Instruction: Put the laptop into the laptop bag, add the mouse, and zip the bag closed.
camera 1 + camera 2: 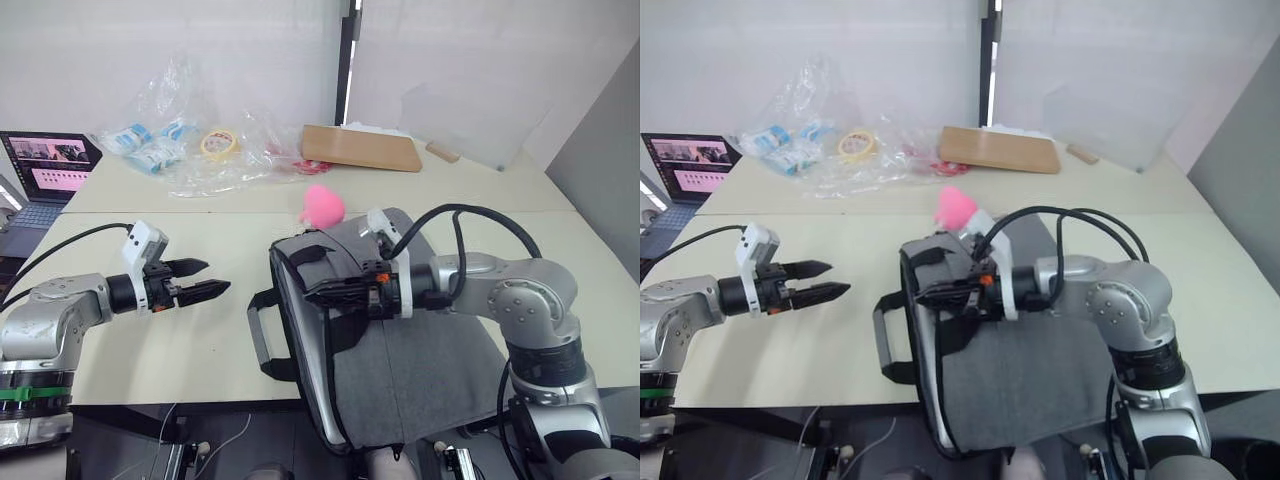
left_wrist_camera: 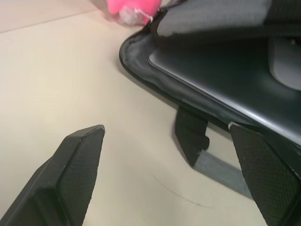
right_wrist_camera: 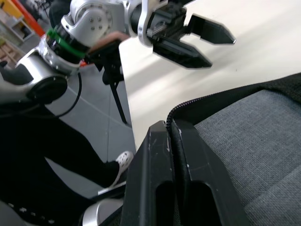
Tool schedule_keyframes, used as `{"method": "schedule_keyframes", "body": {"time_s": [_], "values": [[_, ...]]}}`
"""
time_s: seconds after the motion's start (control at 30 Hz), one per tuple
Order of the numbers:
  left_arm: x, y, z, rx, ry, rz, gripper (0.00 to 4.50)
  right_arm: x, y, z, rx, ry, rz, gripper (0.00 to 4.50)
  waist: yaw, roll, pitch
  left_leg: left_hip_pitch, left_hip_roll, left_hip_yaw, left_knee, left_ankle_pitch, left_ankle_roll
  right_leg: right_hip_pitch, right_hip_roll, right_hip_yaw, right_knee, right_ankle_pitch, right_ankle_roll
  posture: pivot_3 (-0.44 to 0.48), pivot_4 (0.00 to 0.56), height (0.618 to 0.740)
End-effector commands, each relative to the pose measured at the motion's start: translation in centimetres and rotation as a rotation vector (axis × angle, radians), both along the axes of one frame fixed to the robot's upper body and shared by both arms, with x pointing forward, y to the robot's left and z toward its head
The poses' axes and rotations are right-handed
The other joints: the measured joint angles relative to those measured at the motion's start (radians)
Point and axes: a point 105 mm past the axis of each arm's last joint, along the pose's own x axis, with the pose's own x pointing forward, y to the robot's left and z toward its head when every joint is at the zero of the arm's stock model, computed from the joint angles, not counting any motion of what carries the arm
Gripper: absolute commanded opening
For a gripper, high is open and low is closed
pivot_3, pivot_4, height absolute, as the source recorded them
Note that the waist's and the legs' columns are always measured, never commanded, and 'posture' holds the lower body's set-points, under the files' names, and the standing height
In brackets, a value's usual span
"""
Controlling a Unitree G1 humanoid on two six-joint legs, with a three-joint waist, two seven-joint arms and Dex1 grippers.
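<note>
laptop bag (image 1: 420, 350) long axis near-far | mouth faces left pincer (image 1: 207, 279)

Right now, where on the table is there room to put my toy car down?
The bare tabletop between the left hand and the bag is free. So is the strip near the right edge, past the right arm. The far side is crowded with plastic bags, tape and a board.

We read no text, label, brand, number or sign on anything; the small laptop screen (image 1: 50, 165) shows nothing legible.
</note>
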Motion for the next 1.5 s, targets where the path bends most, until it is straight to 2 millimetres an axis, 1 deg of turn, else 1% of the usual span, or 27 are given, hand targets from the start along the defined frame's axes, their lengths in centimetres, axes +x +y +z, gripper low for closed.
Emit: {"method": "schedule_keyframes", "body": {"time_s": [0.03,0.07,0.17,0.27,0.33,0.4,0.43,0.53,0.6,0.67,0.77,0.83,0.9,0.97,1.07,1.17,1.27,1.43,1.5], "values": [[0.8,-0.2,1.3,-0.030,-0.056,0.001,4.50,0.0,-0.3,0.2,0.024,-0.058,0.014,0.65,0.001,0.000,0.000,0.000,0.000,0.000,0.000,0.000,0.000,0.000,0.000,0.000,0.000,0.000,0.000,0.000,0.150,0.740],[1.0,-0.3,1.4,-0.033,-0.058,0.000,4.50,0.0,-0.4,0.4,0.033,-0.063,0.016,0.87,0.001,0.000,0.000,0.001,0.000,0.000,0.000,0.000,0.000,0.001,0.000,0.000,0.000,0.000,0.000,0.000,0.150,0.740],[2.3,-0.8,2.0,-0.064,-0.071,-0.007,4.50,0.3,-1.3,1.5,0.067,-0.093,-0.012,1.93,0.003,0.000,0.000,0.000,0.000,0.000,0.001,0.000,0.000,0.001,-0.001,0.000,0.001,0.000,0.000,0.000,0.150,0.740],[3.4,-1.5,2.1,-0.063,-0.085,-0.029,4.50,0.4,-2.5,2.3,0.097,-0.102,-0.054,2.98,0.007,0.000,0.000,0.000,0.000,0.000,0.003,0.000,0.000,0.002,-0.001,0.000,0.001,0.000,0.000,0.000,0.150,0.740],[4.9,-2.3,2.5,-0.089,-0.109,-0.032,4.50,0.8,-4.2,2.5,0.088,-0.123,-0.128,3.64,0.014,-0.001,0.000,0.000,-0.001,-0.001,0.003,0.000,0.000,0.003,-0.002,0.000,0.001,0.000,0.000,0.000,0.150,0.740],[6.4,-3.2,2.2,-0.081,-0.133,-0.026,4.50,1.3,-6.1,2.1,0.054,-0.140,-0.211,4.38,0.031,-0.001,-0.001,0.000,-0.001,-0.001,0.003,0.000,0.000,0.004,-0.002,0.000,0.000,0.001,0.000,0.000,0.150,0.740],[7.0,-3.7,1.9,-0.082,-0.139,-0.023,4.50,1.4,-7.0,1.7,0.028,-0.147,-0.248,4.48,0.032,-0.001,-0.001,0.000,-0.001,-0.001,0.003,0.000,0.001,0.005,-0.002,0.000,0.000,0.001,0.000,0.000,0.150,0.740],[8.4,-6.0,0.7,-0.131,-0.114,-0.047,4.50,2.0,-10.5,0.8,-0.022,-0.152,-0.379,4.48,0.046,-0.001,-0.001,-0.001,-0.001,-0.001,0.003,-0.002,0.004,0.012,-0.003,0.000,-0.002,0.001,0.001,0.000,0.150,0.740],[8.9,-6.6,0.1,-0.136,-0.101,-0.059,4.50,2.0,-11.6,0.4,-0.044,-0.159,-0.419,4.48,0.049,-0.002,-0.001,-0.002,-0.002,0.000,0.004,-0.003,0.008,0.013,-0.004,0.001,-0.003,0.002,0.003,0.000,0.150,0.740],[9.5,-7.7,-0.6,-0.134,-0.090,-0.068,4.50,1.7,-13.2,0.1,-0.063,-0.160,-0.479,4.48,0.046,-0.002,-0.001,-0.001,-0.002,0.001,0.005,-0.004,0.010,0.014,-0.004,0.002,-0.005,0.004,0.005,0.000,0.150,0.740],[10.0,-9.2,-1.6,-0.133,-0.048,-0.085,4.50,1.2,-14.6,0.0,-0.076,-0.161,-0.532,4.48,0.049,-0.003,-0.001,-0.002,-0.002,0.002,0.007,-0.005,0.012,0.014,-0.004,0.002,-0.005,0.004,0.006,0.000,0.150,0.740],[10.0,-10.6,-2.7,-0.117,-0.001,-0.119,4.50,0.9,-15.5,-0.1,-0.075,-0.164,-0.572,4.48,0.054,-0.003,-0.001,-0.003,-0.002,0.002,0.009,-0.007,0.014,0.014,-0.004,0.002,-0.006,0.004,0.007,0.000,0.150,0.740],[9.7,-12.0,-4.1,-0.081,0.053,-0.160,4.50,0.5,-16.0,-0.1,-0.077,-0.165,-0.601,4.48,0.058,-0.003,-0.001,-0.003,-0.003,0.002,0.010,-0.007,0.016,0.015,-0.005,0.002,-0.006,0.005,0.007,0.000,0.150,0.740],[9.6,-12.5,-4.8,-0.052,0.074,-0.165,4.50,0.2,-16.2,-0.1,-0.072,-0.168,-0.610,4.48,0.058,-0.003,-0.001,-0.003,-0.004,0.003,0.011,-0.008,0.017,0.016,-0.005,0.003,-0.007,0.005,0.008,0.000,0.150,0.740],[9.8,-12.7,-4.9,-0.052,0.076,-0.152,3.73,0.1,-16.5,0.0,-0.065,-0.172,-0.633,4.50,0.060,-0.003,-0.001,-0.003,-0.004,0.002,0.013,-0.009,0.018,0.016,-0.005,0.004,-0.008,0.006,0.010,0.000,0.150,0.740],[10.1,-12.6,-4.6,-0.058,0.066,-0.133,2.71,-0.3,-17.2,-0.4,-0.068,-0.164,-0.656,4.50,0.063,-0.003,-0.001,-0.003,-0.004,0.000,0.013,-0.009,0.018,0.017,-0.006,0.005,-0.009,0.007,0.011,0.000,0.150,0.740],[10.2,-12.6,-4.2,-0.074,0.060,-0.130,1.71,-0.4,-17.3,-0.7,-0.074,-0.161,-0.659,4.50,0.063,-0.003,-0.001,-0.003,-0.004,0.000,0.013,-0.009,0.019,0.016,-0.006,0.005,-0.010,0.007,0.012,0.000,0.150,0.740],[9.9,-12.6,-4.7,-0.063,0.055,-0.150,0.06,0.4,-17.2,0.0,-0.064,-0.174,-0.648,4.50,0.063,-0.003,-0.001,-0.003,-0.004,0.000,0.013,-0.009,0.019,0.017,-0.006,0.006,-0.012,0.008,0.013,0.000,0.150,0.740],[9.9,-12.5,-4.7,-0.066,0.051,-0.146,0.02,0.6,-17.3,0.1,-0.065,-0.178,-0.643,4.50,0.064,-0.003,-0.001,-0.003,-0.005,0.000,0.013,-0.009,0.019,0.017,-0.006,0.006,-0.012,0.008,0.013,0.000,0.150,0.740]]}}
